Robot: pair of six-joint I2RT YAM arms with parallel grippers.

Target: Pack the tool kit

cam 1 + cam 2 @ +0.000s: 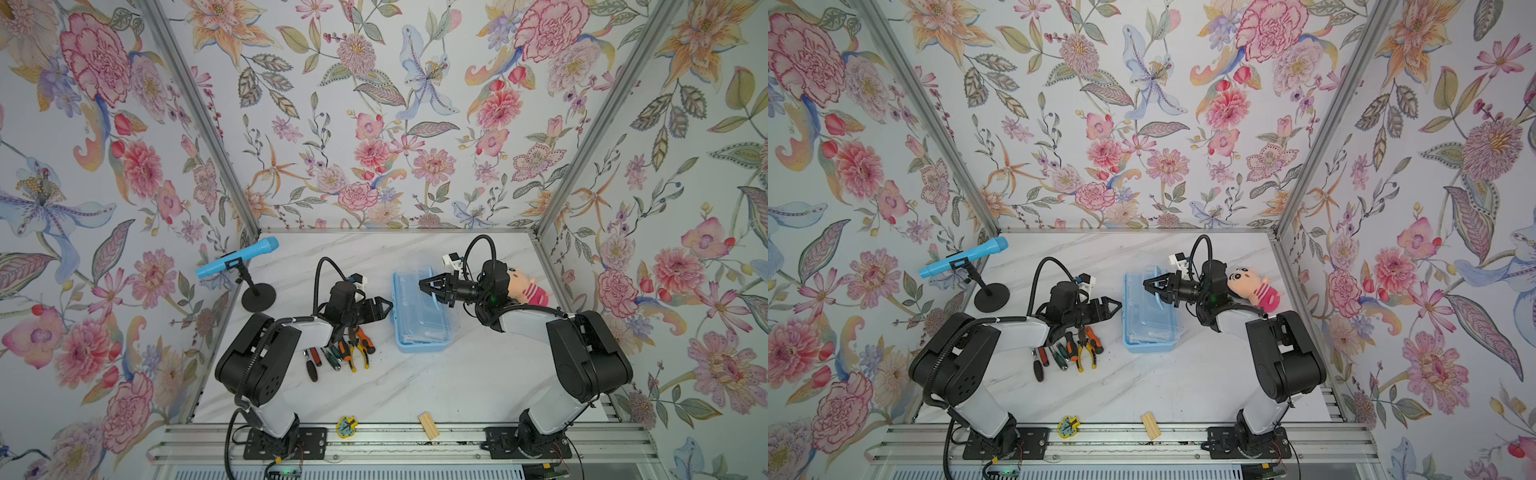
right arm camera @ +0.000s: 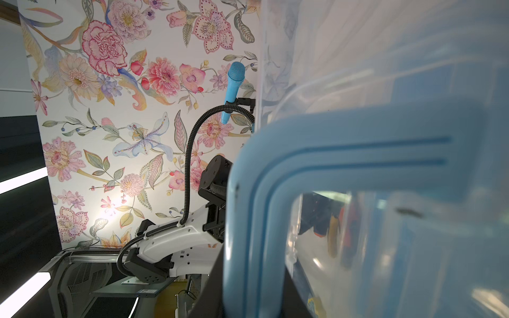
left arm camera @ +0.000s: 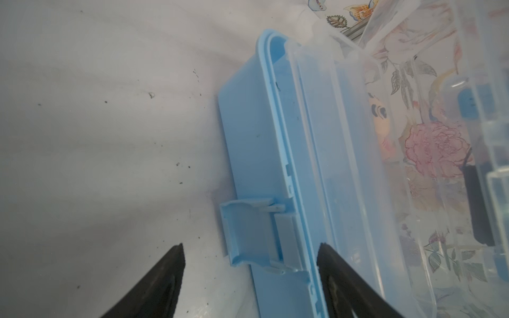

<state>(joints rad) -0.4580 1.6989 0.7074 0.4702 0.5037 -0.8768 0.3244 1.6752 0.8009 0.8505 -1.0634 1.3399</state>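
At the front rail, nearer than the tool box (image 1: 420, 345), a wooden block (image 1: 429, 426) lies between the two arms' bases. Just left of the box, pliers and screwdrivers (image 1: 340, 351) sit heaped on the marble table (image 1: 457, 386), half under the left arm. That arm's elbow folds back low and its forearm runs level toward the box. The left gripper (image 1: 381, 309) points at the box's left wall, jaws parted and holding nothing. The left wrist view shows one finger over bare table and the other over the rim, with the open latch (image 3: 248, 234) between them. From the box's right, the right arm bends at the elbow and reaches across, the right gripper (image 1: 435, 291) clamped on the blue handle (image 2: 344, 143) of the clear lid (image 3: 413, 124), which stands raised. Beyond the box's right side lies a plush toy (image 1: 525, 286), and far to its left stands a blue microphone (image 1: 237, 257).
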